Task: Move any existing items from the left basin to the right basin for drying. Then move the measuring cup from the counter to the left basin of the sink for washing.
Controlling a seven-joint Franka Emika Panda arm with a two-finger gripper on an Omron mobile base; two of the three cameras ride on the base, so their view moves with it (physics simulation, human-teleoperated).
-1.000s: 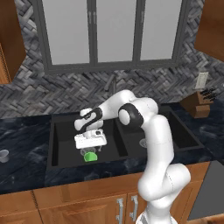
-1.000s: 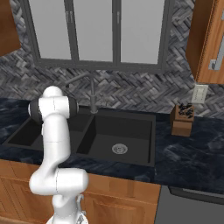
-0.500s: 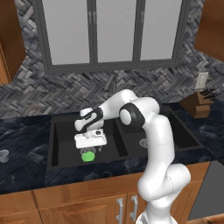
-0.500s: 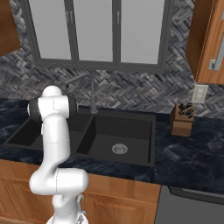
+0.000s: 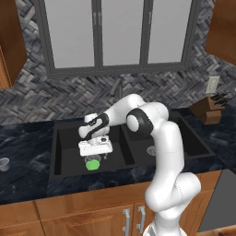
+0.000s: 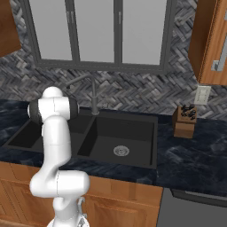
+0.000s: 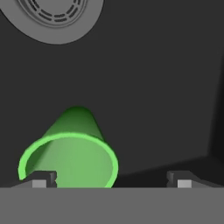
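The green tumbler (image 5: pixel 92 164) lies on its side on the floor of the left basin (image 5: pixel 66 138), near its front wall. My gripper (image 5: pixel 96 157) hangs just above it, pointing down, jaws open. In the hand view the tumbler (image 7: pixel 70 151) shows its open rim close to the left fingertip (image 7: pixel 43 178); the right fingertip (image 7: pixel 183 178) is well off to its side and my gripper (image 7: pixel 112 179) holds nothing. The basin's steel drain (image 7: pixel 54 15) lies beyond it. The measuring cup (image 5: pixel 3 163) sits on the counter (image 5: pixel 23 147) far left. The right basin (image 6: pixel 128 133) holds only its drain (image 6: pixel 120 150).
A dark faucet (image 6: pixel 91 93) rises behind the sink's divider. A wooden knife block (image 5: pixel 209 110) stands on the counter to the right of the sink, also seen as the knife block (image 6: pixel 185 120). My arm reaches across the divider from the right.
The hand has stayed almost still above the green tumbler; its jaws have stayed open. The tumbler has shifted slightly to the left; nothing else has moved.
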